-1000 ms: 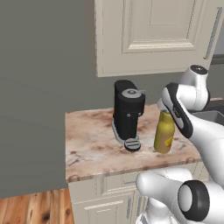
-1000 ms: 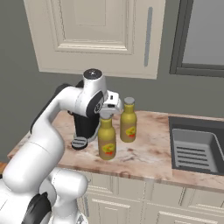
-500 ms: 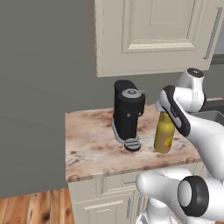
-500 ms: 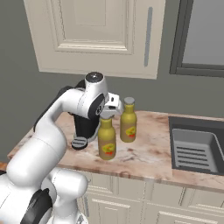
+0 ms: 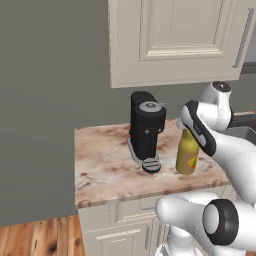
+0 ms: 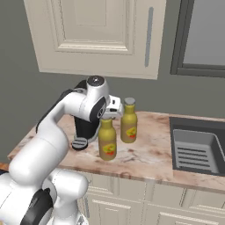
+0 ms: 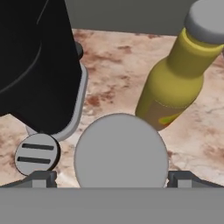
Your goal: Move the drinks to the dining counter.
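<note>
Fingers point(image 7: 112, 178) spread wide either side of near bottle's cap point(image 7: 121, 151), coffee machine point(image 7: 37, 65) close left, second bottle point(image 7: 177, 78) close right

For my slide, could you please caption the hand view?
Gripper poised open directly above one bottle's grey cap, second bottle beyond, coffee machine alongside.
</note>
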